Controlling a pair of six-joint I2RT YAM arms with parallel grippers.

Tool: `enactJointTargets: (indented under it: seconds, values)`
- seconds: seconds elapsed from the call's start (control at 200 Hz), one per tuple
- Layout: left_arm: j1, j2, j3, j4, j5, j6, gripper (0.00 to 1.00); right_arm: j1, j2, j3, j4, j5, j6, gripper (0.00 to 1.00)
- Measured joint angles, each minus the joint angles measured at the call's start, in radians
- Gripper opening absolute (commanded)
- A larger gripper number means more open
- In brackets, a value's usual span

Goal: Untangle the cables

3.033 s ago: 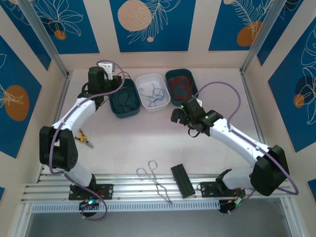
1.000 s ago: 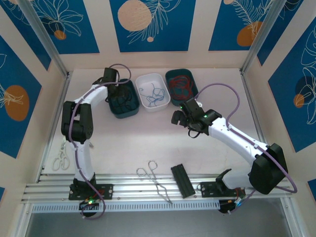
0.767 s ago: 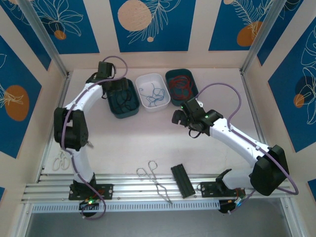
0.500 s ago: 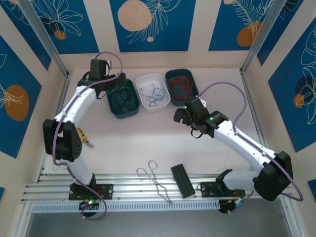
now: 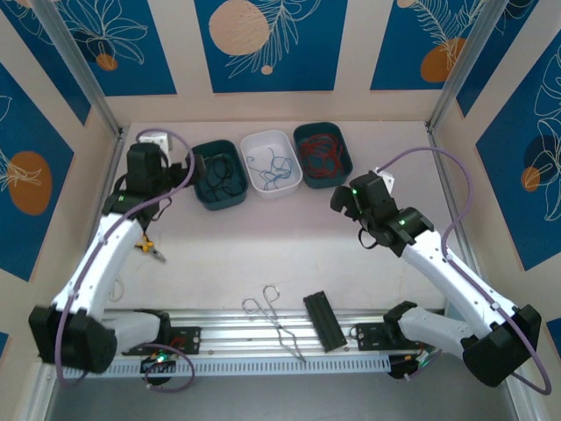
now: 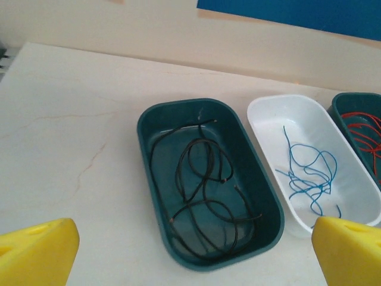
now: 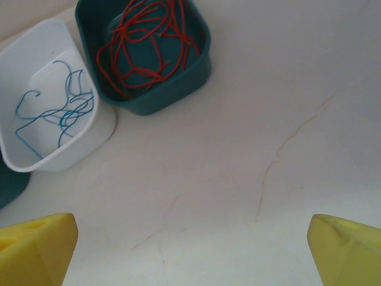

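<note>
three trays sit in a row at the table's (image 5: pixel 263 241) far edge: left tray (image 5: pixel 202 196) teal, white tray (image 5: pixel 255 141) in the middle, right tray (image 5: pixel 344 151) teal. each holds one colour of cable: black cables (image 6: pixel 205 185) in the left tray, blue cables (image 6: pixel 309 176) in the white tray, red cables (image 7: pixel 146 50) in the right tray. all are thin, loose, curly loops. the left gripper (image 6: pixel 191 253) and right gripper (image 7: pixel 190 247) are both spread wide, pinching nothing. the top view adds one pair of tongs (image 5: pixel 273 320) and one black bar (image 5: pixel 323 320) by the near edge, and pliers (image 5: pixel 149 250) toward the left edge. the wrist views show single strands clearly.
</note>
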Motion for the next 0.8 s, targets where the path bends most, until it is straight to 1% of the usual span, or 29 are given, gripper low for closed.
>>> enactJointTargets:
  seconds: [0.115,0.215,0.38,0.455,0.61,0.8]
  values:
    - [0.0,-0.154,-0.145,0.037,-0.039,0.003,1.0,-0.021,-0.042,-0.045,0.0,0.041,-0.019,0.99]
    - [0.001,-0.257,-0.262,0.06,-0.077,0.007,1.0,-0.041,-0.077,-0.09,0.006,0.074,-0.04,0.99]
    - [0.001,-0.379,-0.415,0.094,-0.137,0.019,1.0,-0.071,-0.124,-0.153,0.027,0.114,-0.082,0.99]
    - [0.001,-0.425,-0.473,0.117,-0.169,0.027,1.0,-0.081,-0.14,-0.181,0.063,0.132,-0.116,0.99]
    - [0.002,-0.466,-0.564,0.17,-0.238,0.042,1.0,-0.089,-0.165,-0.245,0.15,0.158,-0.206,0.99]
    - [0.002,-0.415,-0.639,0.251,-0.293,0.052,1.0,-0.108,-0.165,-0.314,0.261,0.175,-0.314,0.99]
